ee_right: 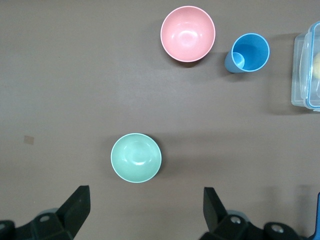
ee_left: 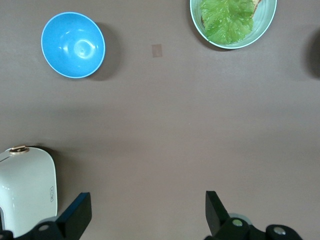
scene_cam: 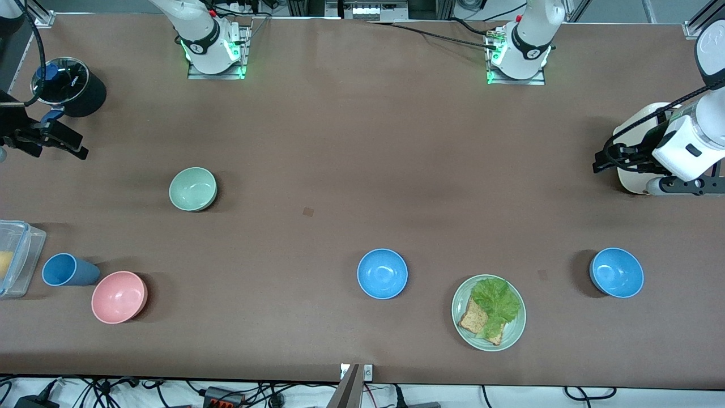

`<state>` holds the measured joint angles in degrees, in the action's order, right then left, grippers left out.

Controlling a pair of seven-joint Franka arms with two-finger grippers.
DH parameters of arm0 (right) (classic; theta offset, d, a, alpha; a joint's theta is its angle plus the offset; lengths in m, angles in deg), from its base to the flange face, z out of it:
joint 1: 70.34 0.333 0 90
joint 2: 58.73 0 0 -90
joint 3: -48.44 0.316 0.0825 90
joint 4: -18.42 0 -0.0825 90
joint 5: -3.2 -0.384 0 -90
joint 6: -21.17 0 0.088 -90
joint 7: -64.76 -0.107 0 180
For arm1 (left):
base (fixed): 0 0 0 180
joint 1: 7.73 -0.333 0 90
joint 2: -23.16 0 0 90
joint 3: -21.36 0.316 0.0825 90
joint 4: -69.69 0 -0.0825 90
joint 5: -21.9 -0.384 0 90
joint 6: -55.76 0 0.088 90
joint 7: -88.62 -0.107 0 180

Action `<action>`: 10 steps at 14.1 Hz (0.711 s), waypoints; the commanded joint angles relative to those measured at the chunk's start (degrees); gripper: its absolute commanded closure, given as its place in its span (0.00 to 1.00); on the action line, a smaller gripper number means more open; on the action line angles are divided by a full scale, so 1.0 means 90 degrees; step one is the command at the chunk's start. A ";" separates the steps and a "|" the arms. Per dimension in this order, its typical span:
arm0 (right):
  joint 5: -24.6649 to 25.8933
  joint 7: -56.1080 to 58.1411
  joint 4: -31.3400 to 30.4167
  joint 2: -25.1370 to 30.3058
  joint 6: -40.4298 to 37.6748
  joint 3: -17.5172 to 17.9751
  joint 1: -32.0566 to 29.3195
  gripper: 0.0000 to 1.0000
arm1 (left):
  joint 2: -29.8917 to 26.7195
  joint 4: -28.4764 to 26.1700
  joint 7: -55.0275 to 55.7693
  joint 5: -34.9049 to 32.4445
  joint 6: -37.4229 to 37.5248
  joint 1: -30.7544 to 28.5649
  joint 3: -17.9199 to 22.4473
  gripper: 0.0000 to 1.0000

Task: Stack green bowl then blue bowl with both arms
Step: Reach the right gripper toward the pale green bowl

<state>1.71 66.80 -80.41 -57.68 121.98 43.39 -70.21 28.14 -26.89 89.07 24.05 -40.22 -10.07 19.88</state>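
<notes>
The pale green bowl (scene_cam: 193, 188) (ee_right: 136, 157) sits upright toward the right arm's end of the table. One blue bowl (scene_cam: 382, 273) stands mid-table, nearer the front camera. A second blue bowl (scene_cam: 616, 272) (ee_left: 73, 45) stands toward the left arm's end. My right gripper (scene_cam: 65, 139) (ee_right: 146, 207) hangs open and empty at the right arm's end of the table, apart from the green bowl. My left gripper (scene_cam: 601, 160) (ee_left: 148, 210) hangs open and empty beside a white toaster, apart from both blue bowls.
A pink bowl (scene_cam: 119, 297) (ee_right: 188, 33), a blue cup (scene_cam: 68, 270) (ee_right: 248, 52) and a clear lidded box (scene_cam: 14, 258) stand at the right arm's end. A green plate (scene_cam: 512, 334) (ee_left: 267, 20) holds lettuce and toast. White toaster (scene_cam: 637, 141) (ee_left: 27, 192) and black round object (scene_cam: 85, 93) are near the table ends.
</notes>
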 commanded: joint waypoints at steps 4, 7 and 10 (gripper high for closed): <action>0.0087 0.0017 -0.0142 -0.0573 0.0097 -0.0024 0.0161 0.00 | 0.0023 0.0087 0.0048 -0.0122 0.0088 0.0025 -0.0021 0.00; 0.0107 0.0027 -0.0151 -0.1335 0.0312 -0.0024 0.0367 0.00 | 0.0023 0.0087 0.0048 -0.0093 0.0088 0.0025 -0.0031 0.00; 0.0644 -0.0041 -0.0190 -0.2097 0.0692 -0.0024 0.0718 0.00 | 0.0023 0.0087 0.0048 -0.0093 0.0088 0.0015 -0.0031 0.00</action>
<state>5.24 66.88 -82.37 -73.19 126.41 43.48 -65.77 28.14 -26.88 89.07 24.05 -40.22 -9.99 19.77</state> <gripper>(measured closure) 0.000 0.000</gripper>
